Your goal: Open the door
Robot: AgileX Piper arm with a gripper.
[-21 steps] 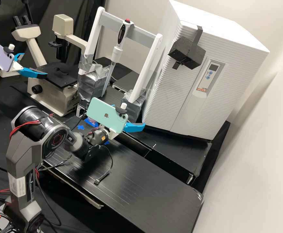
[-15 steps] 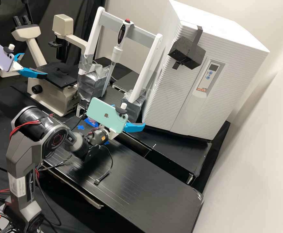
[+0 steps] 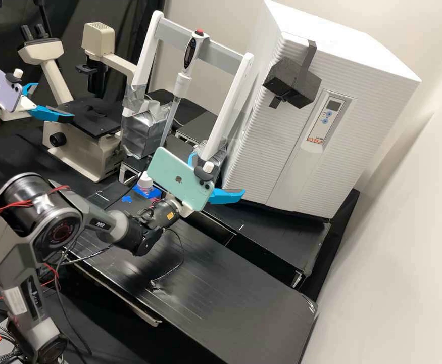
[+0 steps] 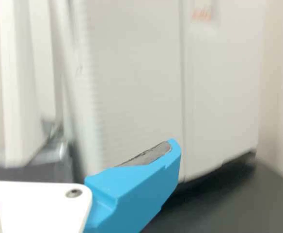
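Observation:
My gripper (image 3: pixel 221 174) is at the near lower side of a tall white cabinet (image 3: pixel 377 86), its blue fingers spread apart with nothing between them. The ribbed door (image 3: pixel 261 146) stands shut, flush along a vertical seam, with a black foam block (image 3: pixel 294 81) strapped near its top. In the wrist view, the gripper (image 4: pixel 79 145) has one blue finger in front of the pale door (image 4: pixel 136 87); only a dark sliver lies at the opposite edge. Whether that finger touches the door cannot be told. A green phone (image 3: pixel 180 179) on the wrist partly covers the other finger.
A white rack (image 3: pixel 228 108) with taped feet and a hanging pipette (image 3: pixel 183 78) stands beside the cabinet. Farther left are a microscope (image 3: pixel 87 146) and a second arm's blue fingers. A white-capped bottle (image 3: pixel 145 181) sits by blue tape. A wall (image 3: pixel 392 242) rises at the right.
My gripper has shifted right toward the cabinet and slightly up in the high view, and the arm's elbow has swung left and down. The white-capped bottle has come into sight. The door has not moved.

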